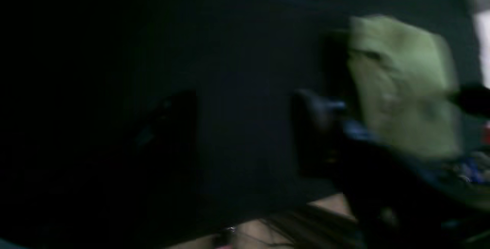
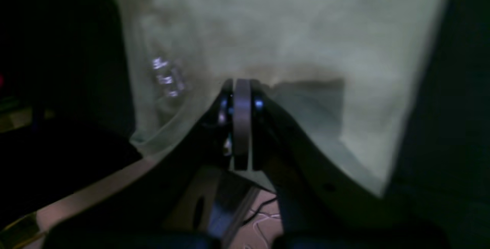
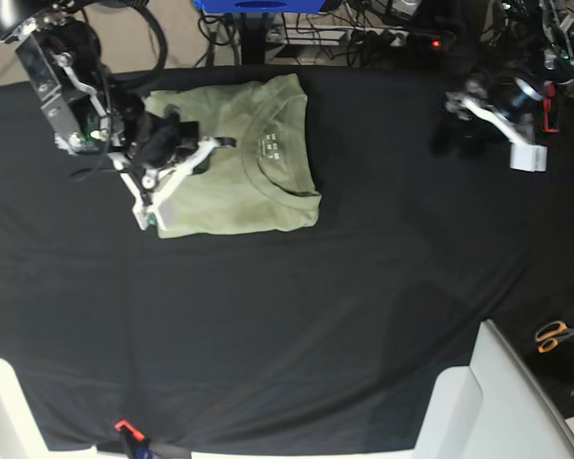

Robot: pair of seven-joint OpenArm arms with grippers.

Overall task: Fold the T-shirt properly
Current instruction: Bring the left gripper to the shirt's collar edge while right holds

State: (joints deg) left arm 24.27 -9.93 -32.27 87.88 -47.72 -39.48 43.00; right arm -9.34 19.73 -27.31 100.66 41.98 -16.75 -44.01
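Observation:
The pale green T-shirt (image 3: 268,196) lies folded into a rough rectangle at the back left of the black cloth, collar and label facing up. My right gripper (image 3: 210,148) reaches over it from the left. In the right wrist view its jaws (image 2: 241,86) are pressed together at the fabric (image 2: 287,23), which lies flat beneath the tips. My left gripper (image 3: 459,124) hovers over bare cloth at the back right, well away from the shirt. In the blurred left wrist view its dark fingers (image 1: 312,122) stand apart with nothing between them, and the shirt (image 1: 402,84) shows beyond.
The black table cloth (image 3: 297,316) covers the whole table. Orange-handled scissors (image 3: 555,335) lie at the right edge beside a white panel (image 3: 488,392). A red clamp (image 3: 124,427) grips the front edge. Cables and gear crowd the floor behind the table.

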